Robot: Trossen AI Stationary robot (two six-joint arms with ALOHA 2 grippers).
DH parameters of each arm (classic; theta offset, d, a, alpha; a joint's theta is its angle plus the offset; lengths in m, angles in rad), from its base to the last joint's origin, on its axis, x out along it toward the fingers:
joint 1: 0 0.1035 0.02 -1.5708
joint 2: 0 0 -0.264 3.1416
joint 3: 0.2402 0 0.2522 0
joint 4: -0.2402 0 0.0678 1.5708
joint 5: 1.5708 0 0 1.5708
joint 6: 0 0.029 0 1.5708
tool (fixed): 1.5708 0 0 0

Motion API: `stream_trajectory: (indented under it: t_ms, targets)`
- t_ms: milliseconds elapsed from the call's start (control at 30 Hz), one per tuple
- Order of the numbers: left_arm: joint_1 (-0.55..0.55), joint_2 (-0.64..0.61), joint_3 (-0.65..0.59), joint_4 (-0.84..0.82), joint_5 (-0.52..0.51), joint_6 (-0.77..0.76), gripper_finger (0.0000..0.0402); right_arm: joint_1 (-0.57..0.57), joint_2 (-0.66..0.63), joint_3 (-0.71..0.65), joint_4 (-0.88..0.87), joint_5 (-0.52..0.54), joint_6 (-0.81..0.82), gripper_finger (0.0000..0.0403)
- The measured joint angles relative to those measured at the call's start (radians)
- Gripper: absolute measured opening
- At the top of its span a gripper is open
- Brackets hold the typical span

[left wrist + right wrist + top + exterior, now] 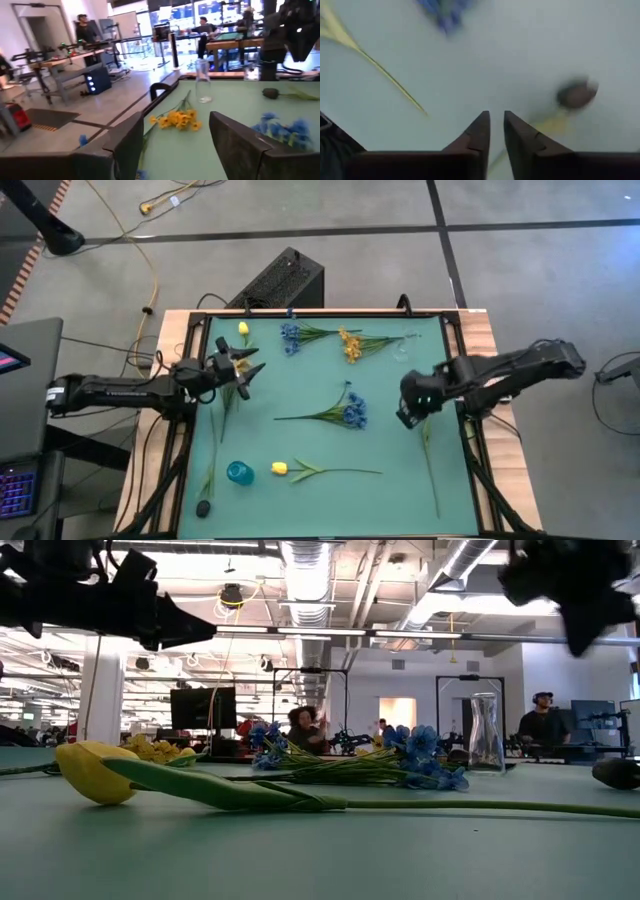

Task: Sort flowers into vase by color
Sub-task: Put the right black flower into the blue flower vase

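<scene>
Overhead, the pale green table mat [380,440] carries thin green-stemmed artificial flowers scattered across it: a blue-blossomed stem [292,336] and a yellow-orange clustered stem [351,345] lie side by side near the far edge, a larger spray of blue blossoms [353,411] sits in the middle, and a yellow tulip bud with a long leaf [280,468] lies toward the near edge beside a small round teal cup [239,472]. Another yellow bud [243,330] rests near the far left corner, and a dark-headed stem [204,507] lies at the near left corner. A clear glass vase [485,734] stands upright at the far side of the mat, just right of the yellow-orange cluster [176,119], and no flower is in it. The left gripper [243,369] hovers over the left part of the mat near the yellow bud, its dark fingers [235,142] spread wide with nothing between them. The right gripper [408,416] hangs over the right part of the mat, right of the central blue spray, above a long bare stem [430,465]; its fingers [479,135] stand almost together with only a narrow gap, holding nothing, and another dark flower head [577,93] lies on the mat just beyond them.
</scene>
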Motion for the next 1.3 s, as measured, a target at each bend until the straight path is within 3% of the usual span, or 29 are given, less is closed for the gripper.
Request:
stream_trajectory:
  t_ms: [267,533,933,1300]
  targets:
    - [0.0,0.006,0.0,0.007,0.02,0.006,0.0255,0.241,0.076,-0.087,0.035,-0.005,0.447,0.0193]
    - [0.0,0.006,0.0,0.038,0.078,0.005,0.0256,0.388,0.192,-0.142,0.108,-0.005,0.685,0.0209]
    - [0.0,0.006,0.001,0.084,0.107,-0.003,0.0256,0.433,0.311,-0.238,0.262,0.0,0.716,0.02]
    - [0.0,0.006,0.001,0.018,0.117,-0.039,0.0256,0.433,0.326,-0.292,0.298,0.005,0.716,0.0187]
